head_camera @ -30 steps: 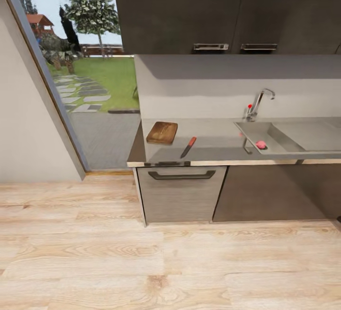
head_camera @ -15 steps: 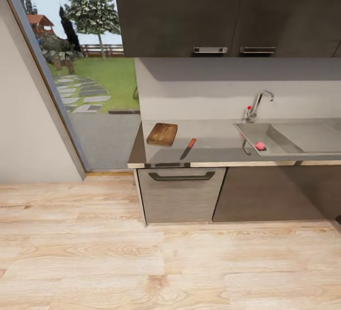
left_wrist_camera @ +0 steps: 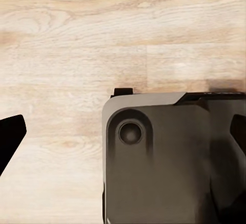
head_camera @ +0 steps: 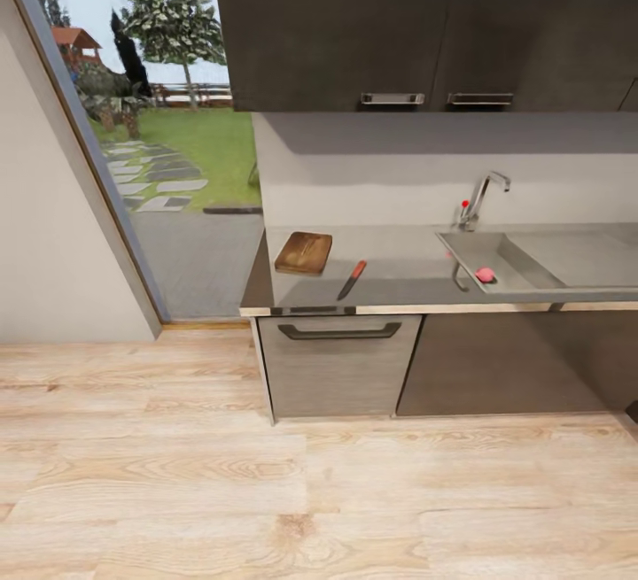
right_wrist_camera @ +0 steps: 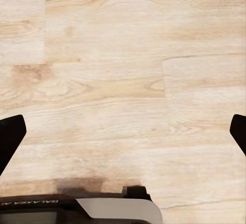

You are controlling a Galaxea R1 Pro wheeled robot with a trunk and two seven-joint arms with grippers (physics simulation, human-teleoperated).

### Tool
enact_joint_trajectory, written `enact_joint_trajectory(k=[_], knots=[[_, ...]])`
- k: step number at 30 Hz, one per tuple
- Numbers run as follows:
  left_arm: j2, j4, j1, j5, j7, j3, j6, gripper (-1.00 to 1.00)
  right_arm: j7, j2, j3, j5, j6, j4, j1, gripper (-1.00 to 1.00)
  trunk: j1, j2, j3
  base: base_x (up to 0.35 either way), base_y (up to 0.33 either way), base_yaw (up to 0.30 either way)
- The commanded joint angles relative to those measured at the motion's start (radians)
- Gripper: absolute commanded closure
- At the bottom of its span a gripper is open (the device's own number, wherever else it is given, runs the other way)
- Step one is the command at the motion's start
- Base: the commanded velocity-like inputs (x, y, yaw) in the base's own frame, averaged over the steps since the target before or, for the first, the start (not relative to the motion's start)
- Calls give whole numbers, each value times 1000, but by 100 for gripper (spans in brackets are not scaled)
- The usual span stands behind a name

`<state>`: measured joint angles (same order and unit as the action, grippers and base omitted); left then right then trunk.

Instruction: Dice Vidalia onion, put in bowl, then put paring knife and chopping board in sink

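Slightly lower in the head view than a second ago, the Vidalia onion (head_camera: 485, 274) lies in the sink (head_camera: 567, 263); only the camera shifted. Paring knife (head_camera: 352, 279) and chopping board (head_camera: 304, 252) rest apart on the counter (head_camera: 399, 261). Both tools, left (left_wrist_camera: 123, 131) and right (right_wrist_camera: 123, 131), spread released over the floor (right_wrist_camera: 123, 70).

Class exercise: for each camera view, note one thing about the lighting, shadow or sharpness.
Head view: soft, slightly blurred render; the upper cabinets shade a band of wall beneath them. Left wrist view: the robot's grey base is unevenly lit. Right wrist view: a dark shadow patch lies on the wood floor beside the base.
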<state>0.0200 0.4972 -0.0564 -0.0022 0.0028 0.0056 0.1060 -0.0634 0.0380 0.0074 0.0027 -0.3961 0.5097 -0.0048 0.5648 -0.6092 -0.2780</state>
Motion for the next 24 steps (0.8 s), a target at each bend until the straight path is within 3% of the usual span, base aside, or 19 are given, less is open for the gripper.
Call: enact_joint_trajectory(k=[1, 24], knots=[[0, 1, 0, 0, 0, 1, 1, -100, -4, 0, 1, 0, -3, 0, 0, -100, -4, 6, 2, 0, 0, 0], [0, 1, 0, 0, 0, 1, 1, -100, -4, 0, 1, 0, -4, 0, 0, -100, -92, 167, 74, 0, 0, 0]])
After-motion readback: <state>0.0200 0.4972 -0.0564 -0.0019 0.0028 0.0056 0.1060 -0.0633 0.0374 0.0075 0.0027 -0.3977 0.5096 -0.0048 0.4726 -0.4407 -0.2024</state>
